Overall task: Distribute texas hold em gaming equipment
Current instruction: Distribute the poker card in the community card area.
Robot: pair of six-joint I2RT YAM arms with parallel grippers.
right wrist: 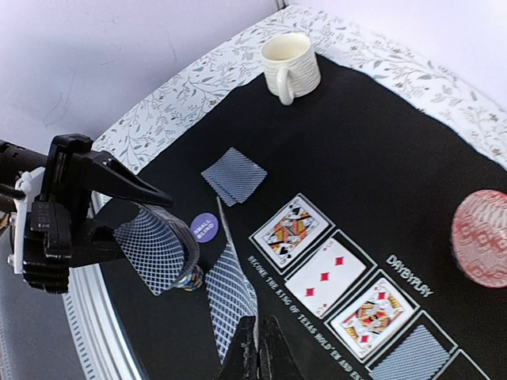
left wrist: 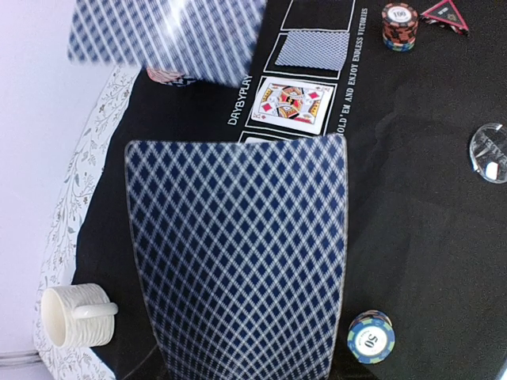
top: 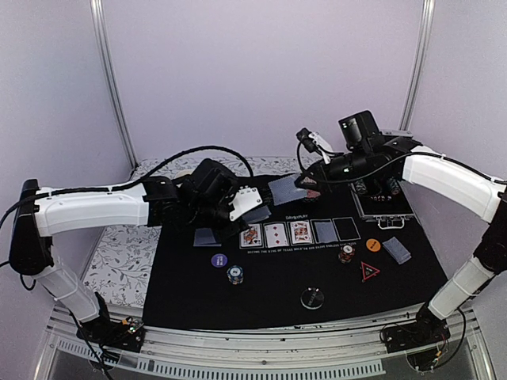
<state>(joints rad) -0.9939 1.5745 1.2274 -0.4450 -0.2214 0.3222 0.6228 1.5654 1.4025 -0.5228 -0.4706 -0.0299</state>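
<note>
My left gripper (top: pixel 245 204) is shut on a grey-blue-backed card (left wrist: pixel 238 261), bowed and held above the black mat's left half; the card hides its fingers in the left wrist view. My right gripper (right wrist: pixel 258 355) is shut on another face-down card (right wrist: pixel 232 293), held above the mat (top: pixel 285 190). Three face-up cards (top: pixel 275 233) and one face-down card (top: pixel 325 230) lie in the printed row. A small face-down pile (top: pixel 207 236) lies left of the row. The purple disc (top: pixel 219 260), chip stacks (top: pixel 234 274) (top: pixel 346 253), orange disc (top: pixel 373 245), red-edged triangle (top: pixel 369 271) and clear disc (top: pixel 312 298) lie in front.
A cream mug (right wrist: pixel 289 63) stands at the mat's far left corner. A red patterned bowl (right wrist: pixel 479 237) sits behind the card row. An open chip case (top: pixel 383 199) stands at the back right, with more face-down cards (top: pixel 397 250) in front of it.
</note>
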